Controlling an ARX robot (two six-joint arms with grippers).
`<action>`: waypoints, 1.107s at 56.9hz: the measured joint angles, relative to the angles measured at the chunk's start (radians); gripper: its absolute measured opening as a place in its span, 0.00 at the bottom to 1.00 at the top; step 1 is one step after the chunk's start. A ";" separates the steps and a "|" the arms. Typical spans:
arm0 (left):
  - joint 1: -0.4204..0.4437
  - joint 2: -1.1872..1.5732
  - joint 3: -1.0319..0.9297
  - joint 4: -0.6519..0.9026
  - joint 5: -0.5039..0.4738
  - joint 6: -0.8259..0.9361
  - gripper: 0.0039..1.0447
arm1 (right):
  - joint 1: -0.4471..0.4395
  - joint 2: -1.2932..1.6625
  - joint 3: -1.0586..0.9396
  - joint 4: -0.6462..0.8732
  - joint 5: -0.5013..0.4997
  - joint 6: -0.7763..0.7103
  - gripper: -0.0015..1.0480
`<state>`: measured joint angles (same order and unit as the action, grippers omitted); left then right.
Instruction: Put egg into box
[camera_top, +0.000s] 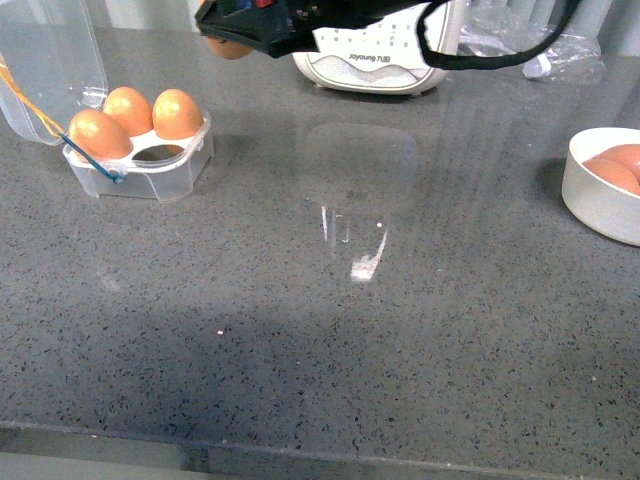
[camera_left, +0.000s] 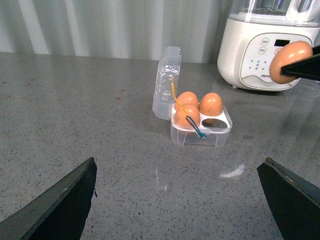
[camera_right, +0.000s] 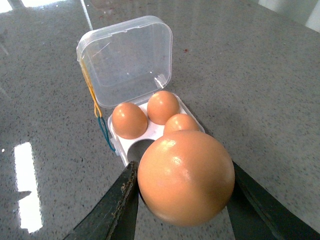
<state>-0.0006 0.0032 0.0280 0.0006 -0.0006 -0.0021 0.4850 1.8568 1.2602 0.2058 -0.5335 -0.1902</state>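
Note:
My right gripper (camera_right: 186, 190) is shut on the egg (camera_right: 186, 176), an orange-brown one held in the air; in the front view this egg (camera_top: 228, 47) peeks out under the black gripper (camera_top: 235, 40) at the top, above and right of the box (camera_top: 140, 165). The clear box (camera_right: 131, 145) stands with its lid (camera_right: 125, 60) open, three brown eggs in it and one cell (camera_top: 158, 153) empty. Yellow and blue bands (camera_right: 97, 117) hang at its side. From the left wrist the box (camera_left: 200, 131) and the held egg (camera_left: 290, 61) both show. My left gripper (camera_left: 180, 200) is open over bare counter.
A white bowl (camera_top: 590, 190) holding brown eggs sits at the right edge of the counter. A white appliance (camera_top: 375, 55) stands at the back, with clear plastic wrap (camera_top: 560, 45) beside it. The counter's front edge (camera_top: 300, 455) runs along the bottom.

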 joint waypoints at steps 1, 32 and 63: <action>0.000 0.000 0.000 0.000 0.000 0.000 0.94 | 0.011 0.021 0.024 -0.002 0.006 0.006 0.40; 0.000 0.000 0.000 0.000 0.000 0.000 0.94 | 0.093 0.211 0.219 -0.094 0.051 0.019 0.40; 0.000 0.000 0.000 0.000 0.000 0.000 0.94 | 0.114 0.265 0.252 -0.134 0.082 0.001 0.40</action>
<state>-0.0002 0.0032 0.0280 0.0006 -0.0006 -0.0021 0.5995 2.1220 1.5124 0.0715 -0.4511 -0.1890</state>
